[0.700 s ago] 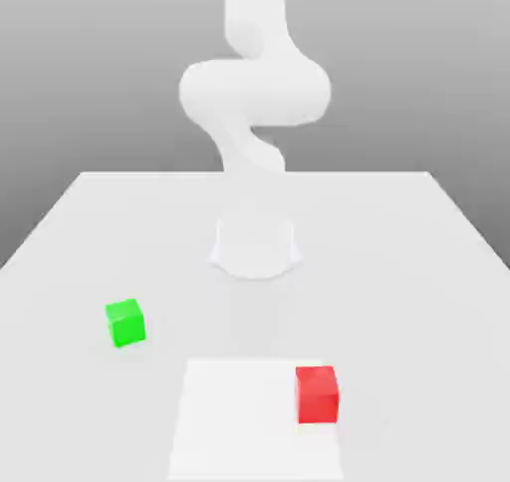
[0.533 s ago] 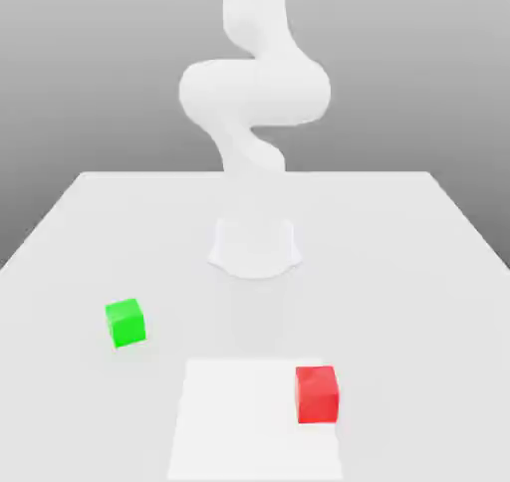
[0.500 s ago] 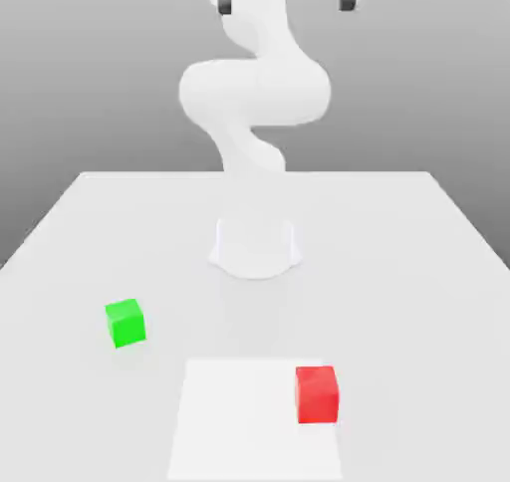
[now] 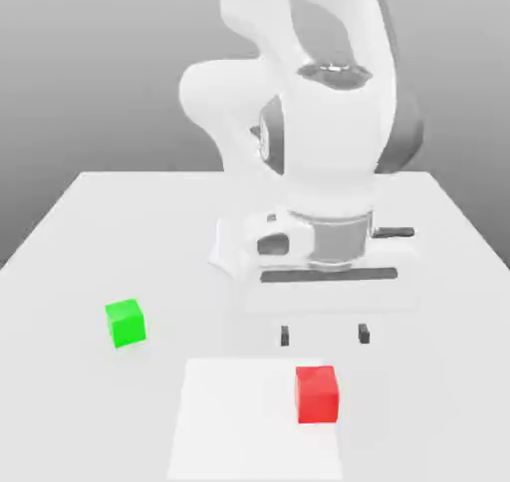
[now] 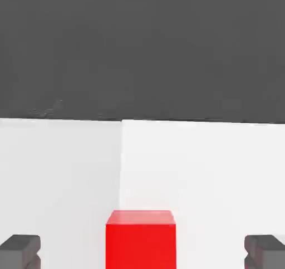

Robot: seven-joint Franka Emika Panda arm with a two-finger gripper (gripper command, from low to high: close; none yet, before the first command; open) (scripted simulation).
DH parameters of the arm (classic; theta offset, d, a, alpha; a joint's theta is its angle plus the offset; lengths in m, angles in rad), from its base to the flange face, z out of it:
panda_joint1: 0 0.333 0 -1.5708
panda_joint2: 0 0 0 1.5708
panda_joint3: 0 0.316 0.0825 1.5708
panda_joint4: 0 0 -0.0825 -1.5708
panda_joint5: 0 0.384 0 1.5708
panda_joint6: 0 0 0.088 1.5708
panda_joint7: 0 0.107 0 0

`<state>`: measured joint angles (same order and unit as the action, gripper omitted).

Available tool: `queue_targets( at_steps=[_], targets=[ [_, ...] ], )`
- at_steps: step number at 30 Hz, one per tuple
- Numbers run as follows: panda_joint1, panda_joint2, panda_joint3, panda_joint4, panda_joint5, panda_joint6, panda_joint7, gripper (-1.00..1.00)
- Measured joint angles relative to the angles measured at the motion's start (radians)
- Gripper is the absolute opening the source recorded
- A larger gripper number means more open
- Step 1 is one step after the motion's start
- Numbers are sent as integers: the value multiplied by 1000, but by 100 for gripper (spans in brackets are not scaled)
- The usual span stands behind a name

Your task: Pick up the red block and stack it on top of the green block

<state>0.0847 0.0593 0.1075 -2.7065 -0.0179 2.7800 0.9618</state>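
Red block (image 4: 317, 394) – plain bright red; green block (image 4: 126, 323) – plain bright green

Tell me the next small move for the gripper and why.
Probably lower straight down. The gripper hangs open above the red block, not touching it, and the hand view shows the block centred between the fingertips. Close only once they flank its sides.

Glossy white rounded arm segments, grey joint rings, white hand (image 4: 324, 335), two dark stubby fingertips (image 4: 285, 336)
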Motion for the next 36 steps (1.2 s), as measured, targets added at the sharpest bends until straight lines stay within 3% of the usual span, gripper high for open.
queue_targets(
  at_steps=[5, 6, 13, 19, 34, 36],
  targets=[
    [31, 182, -43, 17, -55, 150, 44, 0],
    [37, 207, -50, 21, -62, 172, 49, -100],
    [37, 209, -51, 21, -66, 173, 53, -100],
    [14, 16, -23, -10, -6, 12, 7, -100],
    [-550, -389, -387, -283, -197, -115, -59, -100],
    [-562, -366, -415, -295, -186, -82, -75, -100]
  ],
)
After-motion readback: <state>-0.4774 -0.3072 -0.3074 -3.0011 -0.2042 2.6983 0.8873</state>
